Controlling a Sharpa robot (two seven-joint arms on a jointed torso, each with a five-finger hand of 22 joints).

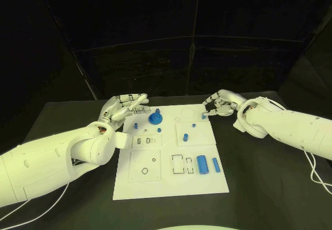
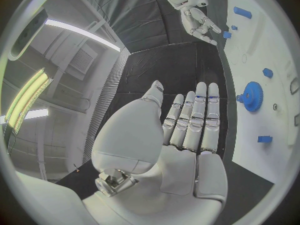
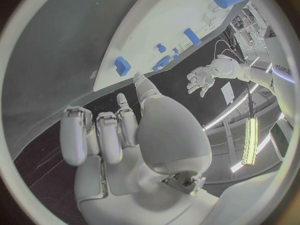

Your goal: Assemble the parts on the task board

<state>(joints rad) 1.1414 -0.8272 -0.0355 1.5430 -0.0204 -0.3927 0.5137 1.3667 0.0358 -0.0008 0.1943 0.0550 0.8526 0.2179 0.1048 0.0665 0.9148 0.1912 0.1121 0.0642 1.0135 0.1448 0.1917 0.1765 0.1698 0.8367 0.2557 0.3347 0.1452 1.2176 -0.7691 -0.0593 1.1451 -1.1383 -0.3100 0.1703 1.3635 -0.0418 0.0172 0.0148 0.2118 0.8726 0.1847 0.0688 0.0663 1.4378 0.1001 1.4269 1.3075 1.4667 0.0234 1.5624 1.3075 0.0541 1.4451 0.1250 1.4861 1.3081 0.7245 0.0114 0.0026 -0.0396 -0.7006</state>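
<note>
Task board and both hands at its far end

Task board lies at the table's middle, long axis running near edge to far edge. Blue gear stands near its far edge; two blue cylinders lie lengthwise near its right edge. Left hand, fingers straight and together, holds nothing at the far-left corner. Right hand, fingers curled, hovers at the far-right corner; it pinches nothing.

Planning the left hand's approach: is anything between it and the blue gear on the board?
Nothing visible. The left hand is open beside the task board, and only bare board lies between its fingertips and the blue gear.
</note>
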